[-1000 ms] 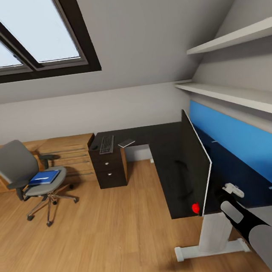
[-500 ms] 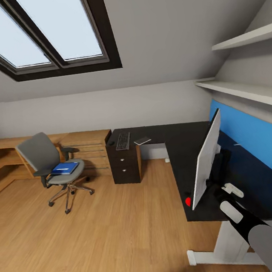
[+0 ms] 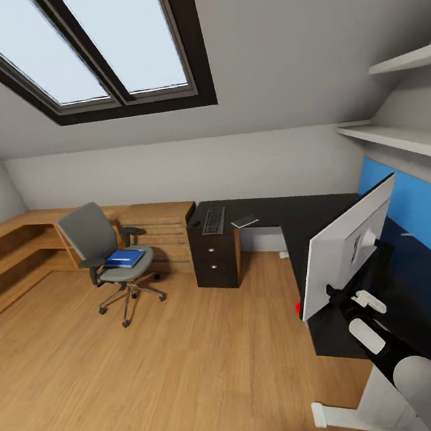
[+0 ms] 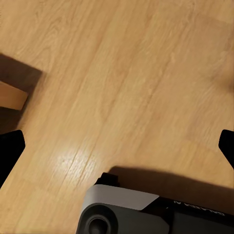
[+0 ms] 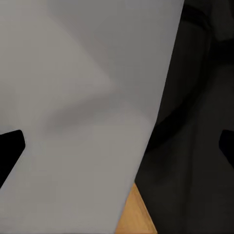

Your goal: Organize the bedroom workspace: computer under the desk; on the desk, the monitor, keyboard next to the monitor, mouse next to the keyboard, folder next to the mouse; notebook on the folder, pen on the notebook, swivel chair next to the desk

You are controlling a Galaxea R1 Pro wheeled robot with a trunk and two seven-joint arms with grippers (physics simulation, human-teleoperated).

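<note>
Fingers (image 5: 117, 146) spread — right, at monitor (image 5: 73, 97) back | left fingers (image 4: 117, 146) spread — over floor (image 4: 122, 73)

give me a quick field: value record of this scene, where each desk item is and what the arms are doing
monitor: on the desk, near end, pale back facing the camera
keyboard: on the desk's far wing, above the drawers
mouse: just beside the keyboard
notebook: on the desk, other side of the keyboard
folder: on the swivel chair seat
right gripper: at the monitor's lower edge, jaws state unclear
left gripper: jaws open over wood floor
</note>
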